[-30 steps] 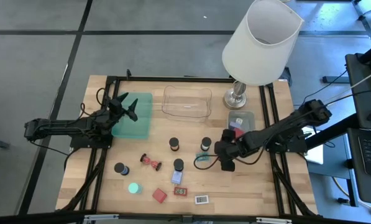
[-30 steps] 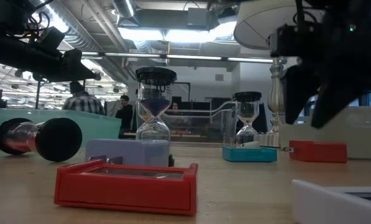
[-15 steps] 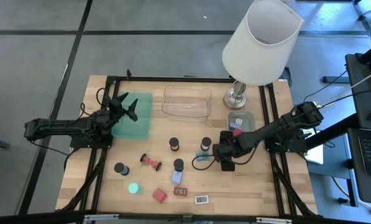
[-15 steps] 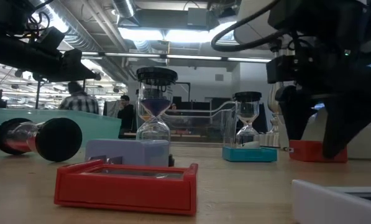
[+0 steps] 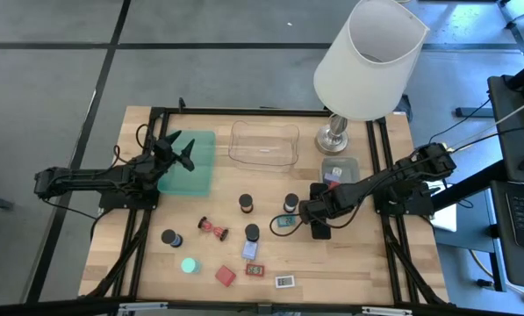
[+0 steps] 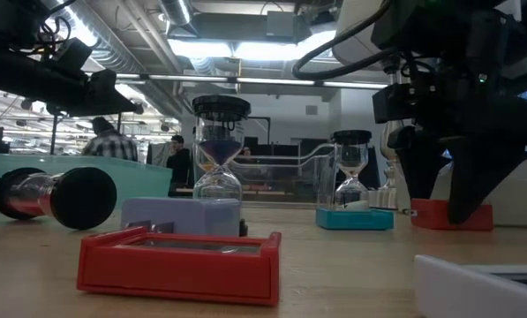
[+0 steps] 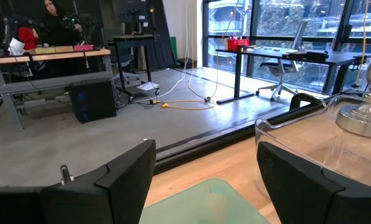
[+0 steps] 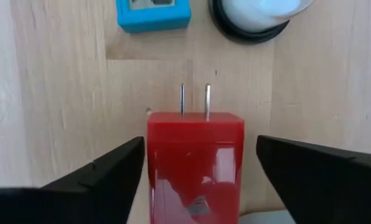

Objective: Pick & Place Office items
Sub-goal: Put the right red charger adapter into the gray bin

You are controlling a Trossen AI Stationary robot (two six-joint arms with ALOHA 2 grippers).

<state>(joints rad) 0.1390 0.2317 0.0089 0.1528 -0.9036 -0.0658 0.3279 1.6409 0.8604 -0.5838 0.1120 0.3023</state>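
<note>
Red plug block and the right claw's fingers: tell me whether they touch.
Apart. The right wrist view shows bare wood on both sides between the red plug block and the fingers of the right claw, which straddles it, open.

In the low view we see a flat red rectangular block [image 6: 180, 261] in front, a pale blue block [image 6: 182, 215] behind it, and a black-capped hourglass [image 6: 219, 146]. A dark gripper [image 6: 448, 190] stands with open fingers over a red plug-like block [image 6: 448, 215] on the wooden table [image 6: 334, 274].
</note>
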